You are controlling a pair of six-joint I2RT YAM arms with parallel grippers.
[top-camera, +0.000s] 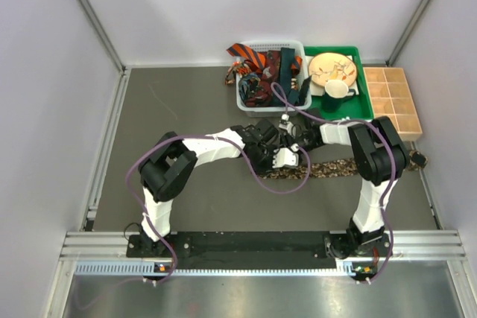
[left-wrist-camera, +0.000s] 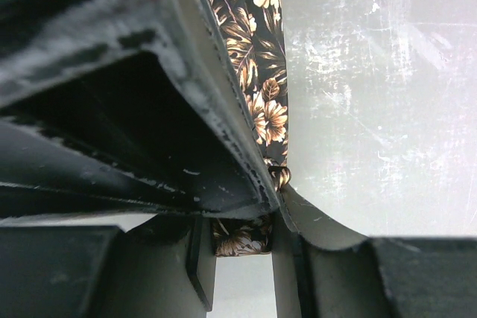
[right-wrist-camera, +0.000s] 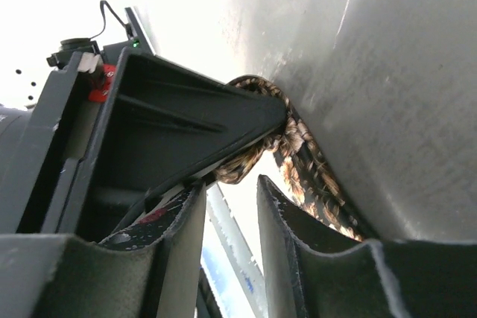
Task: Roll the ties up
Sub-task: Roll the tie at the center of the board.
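Currently both arms meet mid-table over the brown-and-black flowered tie point(top-camera: 328, 169). It lies flat on the table point(top-camera: 186, 109), its long tail running out toward the right arm's side. That layout makes sense: free length kept straight so it can feed into a roll.

Left gripper point(left-wrist-camera: 238, 223): jaws nearly closed, with the tie's folded end pinched in the narrow gap between them. This looks like the anchor for the roll's core. In the left wrist view the rest of the tie runs up and away along the right gripper's finger.

Right gripper point(right-wrist-camera: 231, 191): jaws partly apart with light showing between them. The tie curls round the left gripper's tips and drops down past one finger. Can't tell if it actually pinches the cloth or only guides it. Likely it's there to turn the next wrap while the left holds.

Roll is barely begun; most of the tie is unrolled.

Other ties point(top-camera: 257, 61) sit heaped in the white basket point(top-camera: 246, 98) behind the grippers, not yet rolled.
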